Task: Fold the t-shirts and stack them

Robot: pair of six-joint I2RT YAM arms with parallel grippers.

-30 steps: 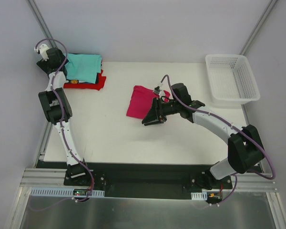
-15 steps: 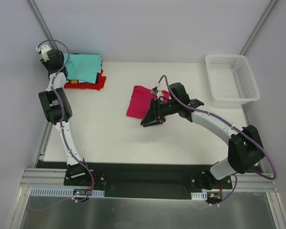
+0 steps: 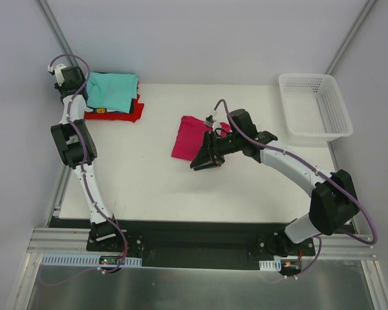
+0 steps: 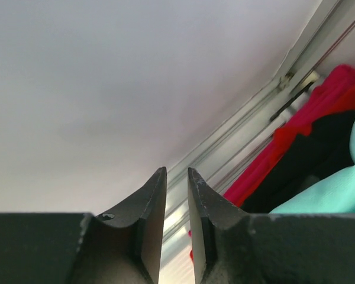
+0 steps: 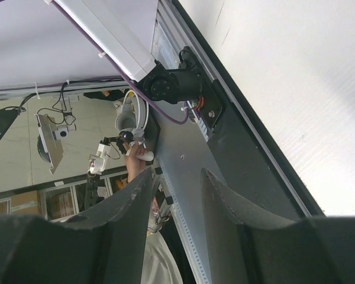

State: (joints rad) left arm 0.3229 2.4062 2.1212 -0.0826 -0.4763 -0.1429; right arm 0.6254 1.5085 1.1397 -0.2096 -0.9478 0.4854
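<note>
T-shirts sit in two places on a white table point(image 3: 149, 184) enclosed by pale grey walls point(image 3: 200, 39) and slanting metal frame posts point(image 3: 55, 26). A magenta shirt point(image 3: 189, 137) lies folded near the middle of the table, slightly towards the far side. A stack sits at the far left corner, with a teal shirt point(image 3: 113, 90) on top, a red shirt point(image 3: 134, 111) at the bottom and a dark shirt point(image 4: 310, 160) showing between them in the left wrist view. A white mesh basket point(image 3: 304, 76) stands at the far right corner, well apart from the shirts. The right gripper point(image 3: 202, 161) hangs over the near right edge of the magenta shirt; its wrist view shows the fingers apart with nothing between them, and past them the table's edge, a black rail point(image 5: 248, 160) and a cluttered room beyond. The left gripper point(image 4: 177, 171) is raised at the far left corner, just beside the stack and facing the wall, its fingers only a narrow gap apart and gripping nothing.
</note>
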